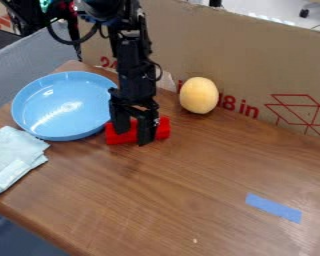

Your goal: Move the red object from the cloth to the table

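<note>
the red bar [159, 130] looks smooth and bright, the open pincer [132, 137] over it. bare table [179, 194] spreads toward the near edge.

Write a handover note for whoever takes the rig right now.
Gripper: open, down over the red bar, fingers around its middle; no grip shown.
Red bar: lying on the wooden table, between the blue plate and the yellowish ball.
Cloth: at the table's left edge in the picture, with the bar off it.
Done: the arm is down at the bar, which was already on the table.
Left: apparently to grip the bar and lift it.
</note>
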`<state>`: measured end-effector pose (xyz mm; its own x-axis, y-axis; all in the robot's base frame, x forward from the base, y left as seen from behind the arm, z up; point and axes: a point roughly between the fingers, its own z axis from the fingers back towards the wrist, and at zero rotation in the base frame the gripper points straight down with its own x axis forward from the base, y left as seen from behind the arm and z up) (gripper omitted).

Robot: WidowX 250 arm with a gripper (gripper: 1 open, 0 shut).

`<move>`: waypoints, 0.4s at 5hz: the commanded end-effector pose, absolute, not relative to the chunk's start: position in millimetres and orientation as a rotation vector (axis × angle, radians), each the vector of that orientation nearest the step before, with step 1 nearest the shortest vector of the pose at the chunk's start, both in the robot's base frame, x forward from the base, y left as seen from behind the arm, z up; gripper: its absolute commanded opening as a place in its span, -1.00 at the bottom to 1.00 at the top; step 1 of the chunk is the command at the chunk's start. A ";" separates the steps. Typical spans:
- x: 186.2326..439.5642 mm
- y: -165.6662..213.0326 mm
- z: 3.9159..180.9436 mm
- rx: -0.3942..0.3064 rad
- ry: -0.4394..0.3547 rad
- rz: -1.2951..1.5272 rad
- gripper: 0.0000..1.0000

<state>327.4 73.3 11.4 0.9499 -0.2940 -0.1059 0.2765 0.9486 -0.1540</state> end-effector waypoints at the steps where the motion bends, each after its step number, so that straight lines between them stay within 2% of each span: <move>1: 343.1 68.7 7.0 -0.106 0.097 -0.283 1.00; 2: 338.0 68.3 15.9 -0.132 0.062 -0.268 1.00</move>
<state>329.8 62.8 -8.8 0.9564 -0.2699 -0.1112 0.2482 0.9524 -0.1767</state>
